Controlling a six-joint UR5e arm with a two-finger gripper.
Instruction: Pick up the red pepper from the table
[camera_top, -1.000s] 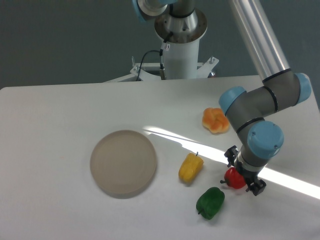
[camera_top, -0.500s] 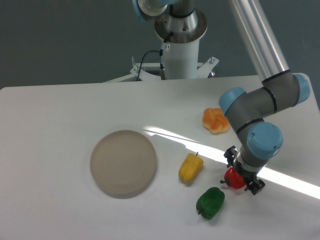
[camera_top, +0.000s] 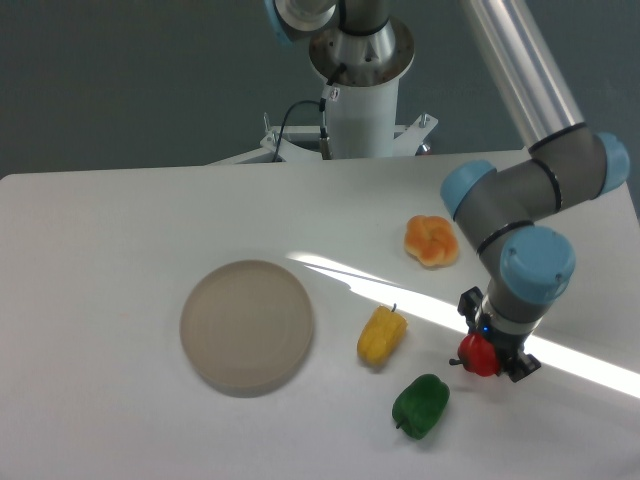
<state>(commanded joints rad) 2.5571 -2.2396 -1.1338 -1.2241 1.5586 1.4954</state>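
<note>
- On the white table (camera_top: 120, 230) you have three peppers, one red, one yellow, one green, plus one orange lobed bread roll and one round plate (camera_top: 246, 325).
- Right of the yellow pepper (camera_top: 382, 335), the red pepper (camera_top: 478, 354) sits between the gripper (camera_top: 492, 352) fingers, clenched on it.
- Your peppers look glossy; the green pepper (camera_top: 421, 404) lies below the yellow; the beige-grey plate is matte and flat.

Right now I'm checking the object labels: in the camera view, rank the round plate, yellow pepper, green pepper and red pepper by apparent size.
1. Round plate, clearly largest.
2. Green pepper and yellow pepper: they look alike, so no ranking between them.
3. Red pepper shows smallest, but the gripper hides part of it, so its full size is unsure.
</note>
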